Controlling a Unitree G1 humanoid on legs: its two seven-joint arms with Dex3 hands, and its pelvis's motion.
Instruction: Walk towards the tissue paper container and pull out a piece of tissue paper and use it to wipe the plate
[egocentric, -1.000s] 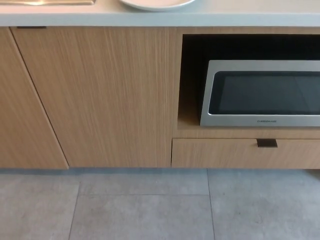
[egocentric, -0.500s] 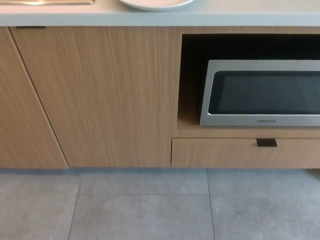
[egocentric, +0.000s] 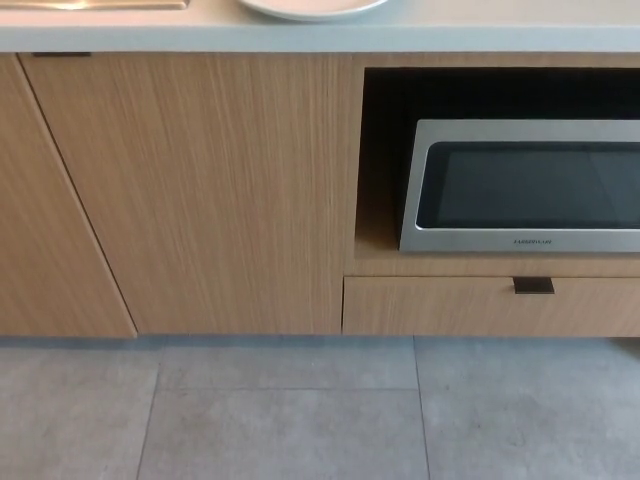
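I am looking down at a run of kitchen cabinets, and neither of my hands is showing anywhere in the frame, so I cannot tell how far open they are or whether they are holding anything. The plate (egocentric: 312, 8) is sitting on the pale worktop (egocentric: 480, 38) at the top centre of the frame, with only its near rim in sight. The tissue paper container is not showing in this view at all, so I am judging that I am at the walking stage and nothing of the wiping has begun.

Below the worktop I am seeing a wide wooden cabinet door (egocentric: 190, 190) in the middle left, and at the right an open niche holding a silver microwave (egocentric: 520, 185), with a drawer (egocentric: 490, 306) just beneath it. Grey floor tiles (egocentric: 280, 420) are filling the bottom of the frame.

Thinking ahead, I am expecting the tissue to be very light, soft and easy to tear, so I am planning to pinch the exposed tip where it stands out of the container and draw it straight out. The plate looks like glazed ceramic to me: stiff, smooth, likely slippery and breakable, and apt to slide under a wipe unless I am pressing gently.
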